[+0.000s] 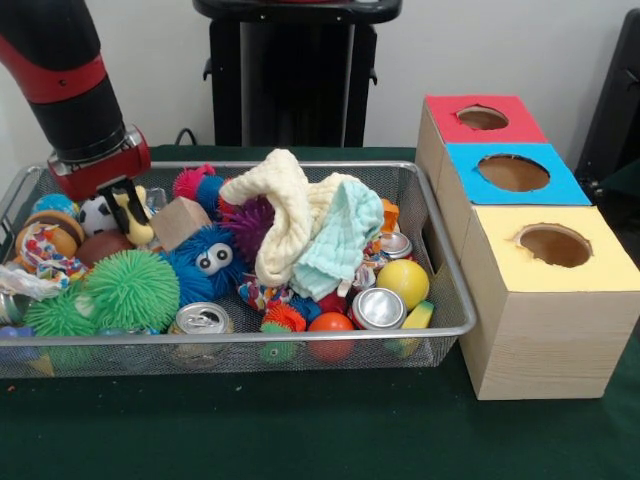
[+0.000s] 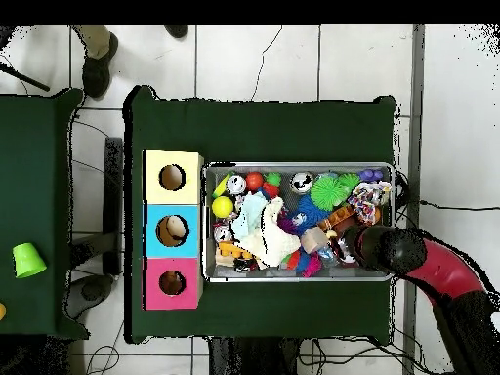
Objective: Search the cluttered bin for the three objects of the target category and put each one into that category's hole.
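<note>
The red and black arm is reaching down into the wire mesh bin (image 1: 440,270) at its left end in the front view, with the end effector (image 1: 128,212) sitting just above the clutter near the bin's far left corner. Its black fingers (image 1: 119,213) are around a pale yellow toy (image 1: 137,225); whether they are actually pressing on it cannot be told. A soccer ball (image 1: 96,213) is lying just beside the end effector toward the bin's left edge, and a tan wooden block (image 1: 180,220) is lying just beside it on the other side. A blue fuzzy toy with eyes (image 1: 208,260) and a green spiky ball (image 1: 130,288) are lying nearer the bin's front edge, below the end effector. Three drink cans are showing: a can (image 1: 203,320) against the front rim, a second can (image 1: 378,308) toward the front right corner, and a third can (image 1: 394,245) behind it, all well apart from the end effector. A cream cloth (image 1: 282,210) and a light blue cloth (image 1: 338,240) are draping over the middle of the pile. A yellow ball (image 1: 404,282) and an orange ball (image 1: 330,325) are lying near the second can. The box with three holes (image 1: 540,330) is standing on the green surface (image 1: 300,430) just beside the bin's right end, its tops red, blue and yellow.
</note>
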`<move>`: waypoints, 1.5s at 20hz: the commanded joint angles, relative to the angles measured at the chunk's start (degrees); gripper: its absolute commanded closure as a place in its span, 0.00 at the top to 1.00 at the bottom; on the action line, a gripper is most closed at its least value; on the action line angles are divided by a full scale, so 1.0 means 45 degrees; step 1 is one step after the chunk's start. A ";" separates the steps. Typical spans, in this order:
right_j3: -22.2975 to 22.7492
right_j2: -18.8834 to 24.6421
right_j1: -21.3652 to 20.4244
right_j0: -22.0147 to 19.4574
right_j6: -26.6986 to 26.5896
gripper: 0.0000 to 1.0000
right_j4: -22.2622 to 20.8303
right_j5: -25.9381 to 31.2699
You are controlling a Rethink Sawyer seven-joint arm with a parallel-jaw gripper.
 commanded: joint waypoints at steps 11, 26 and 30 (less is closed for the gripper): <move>0.0014 0.0414 -0.1645 0.2238 0.0249 0.00 0.0215 0.2497; 0.0503 0.0336 -0.2568 0.2360 -0.0132 0.00 0.0266 0.3152; 0.1311 0.0320 -0.3714 0.2799 0.0692 0.00 0.0837 0.3490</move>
